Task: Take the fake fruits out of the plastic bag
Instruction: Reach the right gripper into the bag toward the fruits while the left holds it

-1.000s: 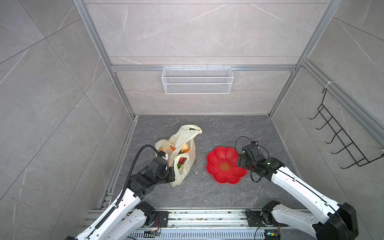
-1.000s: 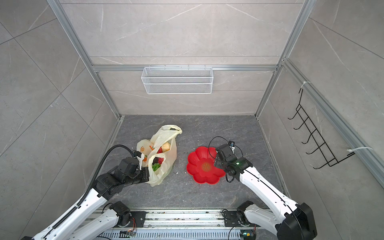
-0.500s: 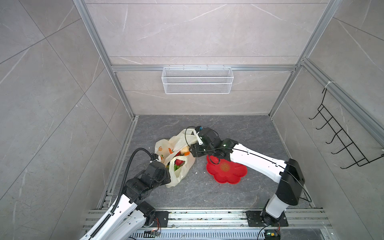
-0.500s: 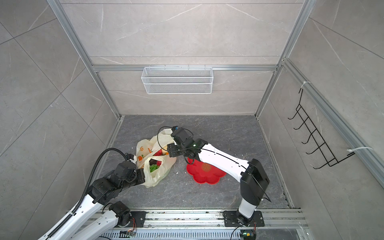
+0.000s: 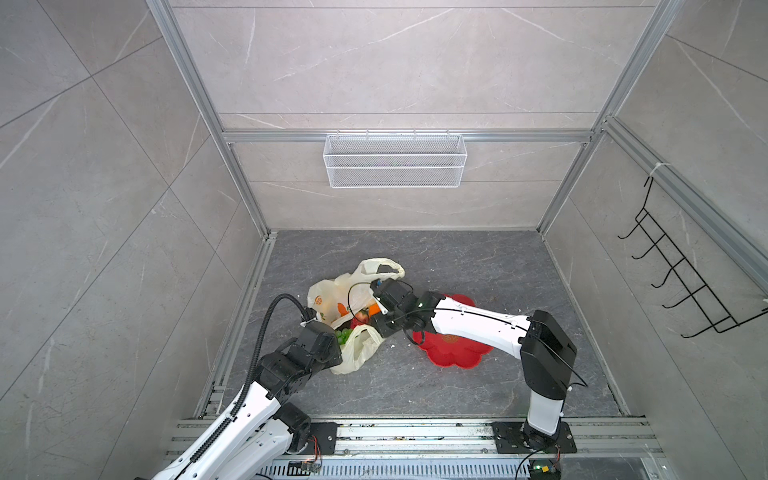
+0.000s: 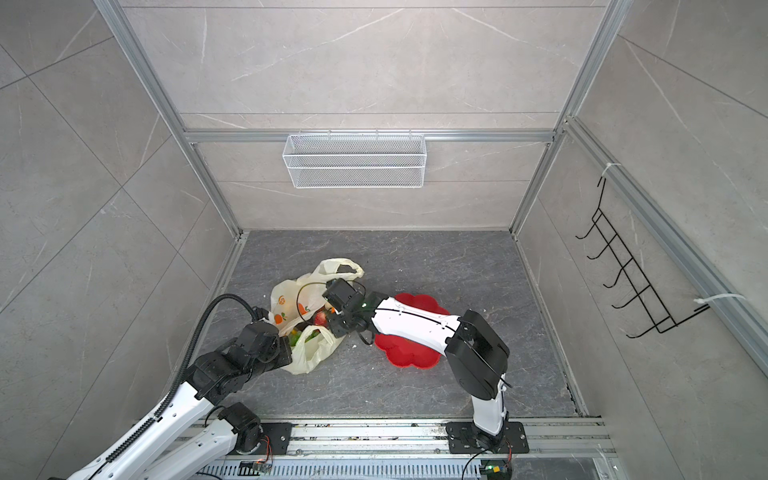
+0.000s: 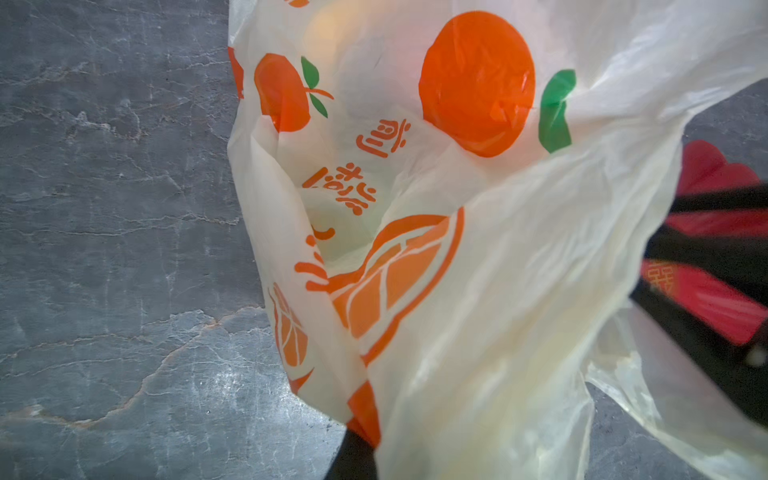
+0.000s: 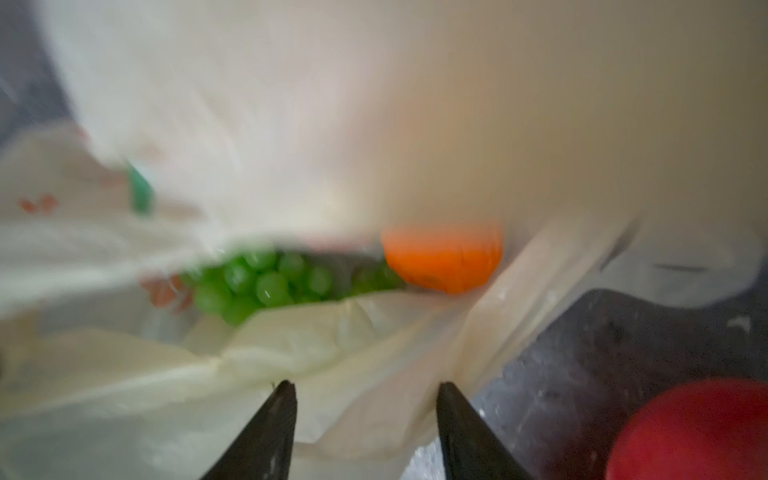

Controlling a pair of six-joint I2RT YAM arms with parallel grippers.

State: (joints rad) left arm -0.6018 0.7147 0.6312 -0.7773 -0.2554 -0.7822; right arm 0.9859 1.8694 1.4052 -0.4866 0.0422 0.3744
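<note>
- Since a second ago, your right arm (image 5: 478, 322) has swung from the outer side of the red flower-shaped plate (image 5: 453, 353) right across it. Your right gripper (image 8: 365, 384) now sits at the mouth of the plastic bag (image 5: 359, 353). Your left arm (image 5: 286, 365) has stayed at the bag's near end.
- You have a grey stone-look surface (image 5: 415, 390) carrying everything, and a white wire basket (image 5: 395, 160) hanging on the back wall, well apart from the work.
- Your plastic bag lies crumpled on the surface, just left of the plate in both top views. Its mouth gapes toward the plate, and one loop handle (image 5: 380, 268) is stretched out toward the back wall.
- Your plate lies flat on the surface, partly hidden under the right arm.
- Your left gripper (image 7: 359, 440) has its fingers together, clamped on a bunch of the bag's film. In the left wrist view the printed plastic rises straight out of them.
- Your right gripper has its fingers (image 8: 274, 428) apart with nothing between them. The tips hang over the bag's lower lip and point into the opening.
- Your fake fruits are all inside the bag. A green grape bunch (image 8: 257, 282) lies deepest, with an orange fruit (image 8: 442, 257) just beside it, though the right wrist view is blurred.
- You can see a red apple (image 5: 360, 316) in the open mouth in both top views, right by the right gripper.
</note>
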